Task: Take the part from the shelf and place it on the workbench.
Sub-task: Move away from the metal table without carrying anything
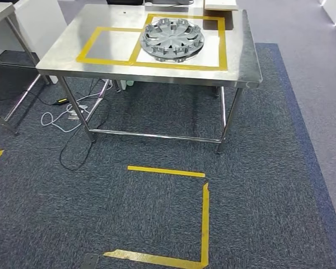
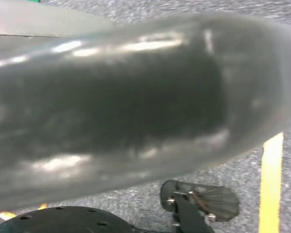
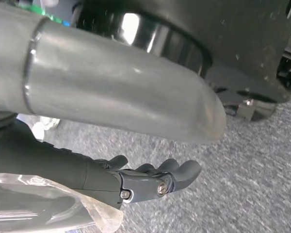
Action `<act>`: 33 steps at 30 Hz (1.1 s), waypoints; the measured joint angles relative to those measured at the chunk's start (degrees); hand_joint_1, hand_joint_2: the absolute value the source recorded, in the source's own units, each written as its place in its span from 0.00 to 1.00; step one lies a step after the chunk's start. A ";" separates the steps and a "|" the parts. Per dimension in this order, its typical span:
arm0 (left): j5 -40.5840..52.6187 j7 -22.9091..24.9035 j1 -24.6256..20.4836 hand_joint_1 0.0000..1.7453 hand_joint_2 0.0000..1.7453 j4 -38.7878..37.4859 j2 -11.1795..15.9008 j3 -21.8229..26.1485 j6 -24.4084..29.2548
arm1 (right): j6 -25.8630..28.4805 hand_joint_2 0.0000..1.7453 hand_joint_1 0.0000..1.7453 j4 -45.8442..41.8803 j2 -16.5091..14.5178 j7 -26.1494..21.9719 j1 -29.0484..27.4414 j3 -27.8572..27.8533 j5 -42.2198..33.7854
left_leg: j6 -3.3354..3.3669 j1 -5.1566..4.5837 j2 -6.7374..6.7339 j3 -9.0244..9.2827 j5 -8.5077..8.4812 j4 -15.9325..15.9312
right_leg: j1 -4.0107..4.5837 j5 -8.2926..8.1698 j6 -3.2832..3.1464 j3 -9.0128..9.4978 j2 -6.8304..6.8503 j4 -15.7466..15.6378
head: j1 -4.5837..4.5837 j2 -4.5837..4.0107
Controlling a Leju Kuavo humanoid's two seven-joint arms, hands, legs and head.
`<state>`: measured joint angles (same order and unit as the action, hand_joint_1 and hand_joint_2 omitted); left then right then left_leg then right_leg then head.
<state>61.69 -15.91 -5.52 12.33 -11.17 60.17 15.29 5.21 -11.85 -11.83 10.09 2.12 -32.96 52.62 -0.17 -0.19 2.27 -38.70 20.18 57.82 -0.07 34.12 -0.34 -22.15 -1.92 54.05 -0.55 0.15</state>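
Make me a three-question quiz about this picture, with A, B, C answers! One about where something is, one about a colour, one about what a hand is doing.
1. Where is the round grey wheel-cover part?
A. on the carpet
B. on the shiny steel table
C. in a hand

2. What colour is the tape outline on the carpet?
A. yellow
B. red
C. white

3. What is the right hand doing?
A. gripping the part
B. hanging with nothing in it, fingers gently curved
C. pressing on the table

Answers: 1 B, the part lies on the tabletop inside a taped rectangle. 2 A, the strips look yellow against the dark carpet. 3 B, the right wrist view shows it above carpet, holding nothing.
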 joint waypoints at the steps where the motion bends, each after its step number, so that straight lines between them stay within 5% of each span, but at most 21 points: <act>1: -0.07 0.01 0.16 0.00 0.00 0.00 0.03 0.03 0.03 | 0.01 0.00 0.00 0.01 0.00 -0.25 -0.09 0.13 0.17 | -0.34 0.09 -0.18 -0.35 1.38 1.07 | -0.05 -0.47 -0.45 -0.28 0.69 -0.05 | 0.04 -0.01; 4: -0.22 0.04 0.37 0.00 0.00 -0.01 0.03 0.08 0.10 | -0.14 0.00 0.00 0.02 0.01 -0.81 -0.39 0.33 0.59 | -1.24 0.40 -1.20 -2.36 9.11 10.52 | 0.04 -1.57 -1.03 -1.31 2.97 -0.02 | 0.34 -0.01; 6: -0.23 0.04 0.45 0.00 0.00 -0.01 0.03 0.10 0.11 | -0.35 0.00 0.00 0.02 0.01 -0.92 -0.42 0.38 0.76 | -1.61 0.57 -1.48 -2.49 10.45 15.55 | 0.10 -2.09 -0.94 -2.18 4.47 0.19 | 0.35 -0.02; 8: -0.25 0.04 0.59 0.00 0.00 -0.01 0.05 0.11 0.11 | -0.48 0.00 0.00 0.02 0.01 -0.85 -0.34 0.42 0.87 | -1.53 0.64 -2.17 1.01 8.44 12.64 | 0.11 -2.38 -0.78 -2.93 5.87 0.52 | 0.38 -0.01; 11: -0.25 0.03 0.53 0.00 0.00 -0.01 0.07 0.13 0.11 | -0.57 0.00 0.00 0.04 0.01 -0.68 -0.28 0.47 0.97 | -0.54 0.12 -5.40 8.31 7.33 1.75 | 0.36 -2.48 -0.26 -3.29 7.72 0.86 | 0.31 -0.01; 14: -0.25 0.02 0.64 0.00 0.00 -0.01 0.10 0.14 0.11 | -0.62 0.00 0.00 0.09 0.01 -0.58 0.03 0.56 1.02 | 0.82 -0.21 -5.38 8.87 7.62 -0.76 | 0.60 -2.59 0.70 -3.17 9.08 0.99 | 0.39 -0.02; 17: -0.27 0.02 0.71 0.00 0.00 0.01 0.08 0.18 0.14 | -0.62 0.00 0.00 0.09 0.01 -0.58 0.23 0.68 1.04 | 2.18 0.21 -3.86 8.37 6.85 -1.69 | 0.37 0.10 1.73 -5.29 5.61 4.78 | 0.09 -0.02; 19: -0.27 0.02 0.53 0.00 0.00 0.01 0.03 0.20 0.14 | -0.62 0.00 0.00 0.09 0.01 -0.56 0.07 0.73 1.04 | 2.61 0.19 -2.74 7.80 6.51 -1.69 | 0.11 3.68 2.02 -9.17 2.80 12.53 | -0.17 -0.02; 21: -0.27 0.02 0.56 0.00 0.00 0.01 0.02 0.21 0.14 | -0.62 0.00 0.00 0.09 0.02 -0.53 -0.16 0.74 1.04 | 2.64 0.15 -1.40 7.40 6.30 -1.56 | 0.00 4.72 2.12 -12.17 2.18 17.99 | -0.16 -0.02; 23: -0.27 0.02 0.66 0.00 0.00 0.00 0.02 0.23 0.14 | -0.62 0.00 0.00 0.09 0.03 -0.52 -0.26 0.74 1.04 | 2.49 0.16 0.05 7.27 6.16 -1.32 | -0.10 1.38 2.10 -11.15 1.79 15.00 | -0.16 -0.01; 25: -0.27 0.02 0.55 0.00 0.00 0.01 -0.03 0.24 0.14 | -0.62 0.00 0.00 0.11 0.02 -0.52 -0.29 0.76 1.04 | 2.18 0.08 1.46 7.10 6.08 -0.95 | -0.40 -2.66 2.01 -7.81 -0.50 7.25 | -0.16 -0.01; 27: -0.27 0.02 0.36 0.00 0.00 0.01 -0.04 0.24 0.14 | -0.61 0.00 0.00 0.15 0.02 -0.52 -0.31 0.79 1.04 | 1.57 -0.01 2.74 6.45 5.82 -0.56 | -0.62 -3.70 1.79 -5.97 -2.59 2.88 | -0.12 -0.02; 29: -0.27 0.02 0.46 0.00 0.00 0.01 0.01 0.24 0.14 | -0.60 0.00 0.00 0.17 0.02 -0.51 -0.24 0.81 1.04 | 0.76 0.09 3.91 5.71 5.33 -0.42 | -0.61 -3.59 1.24 -5.75 -2.12 2.42 | -0.07 -0.02; 31: -0.27 0.02 0.67 0.00 0.00 0.00 0.04 0.24 0.14 | -0.61 0.00 0.00 0.17 0.01 -0.51 -0.25 0.81 1.04 | 0.09 0.13 2.86 4.90 5.98 0.71 | -0.68 -4.02 0.50 -5.72 -0.71 2.30 | 0.15 -0.02; 33: -0.27 0.02 0.59 0.00 0.00 -0.01 0.03 0.24 0.14 | -0.62 0.00 0.00 0.18 0.01 -0.52 -0.36 0.81 1.04 | -0.47 0.14 0.03 2.64 9.12 5.85 | -0.66 -4.23 0.02 -5.80 1.04 2.16 | 0.52 -0.02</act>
<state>61.42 -15.89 -4.93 12.33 -11.15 60.41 15.43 4.59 -11.67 -11.82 9.57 1.76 -32.15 53.66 -0.64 -0.05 2.30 -36.06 29.30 63.66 -0.73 29.89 -0.33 -27.95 -0.87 56.22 -0.02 0.13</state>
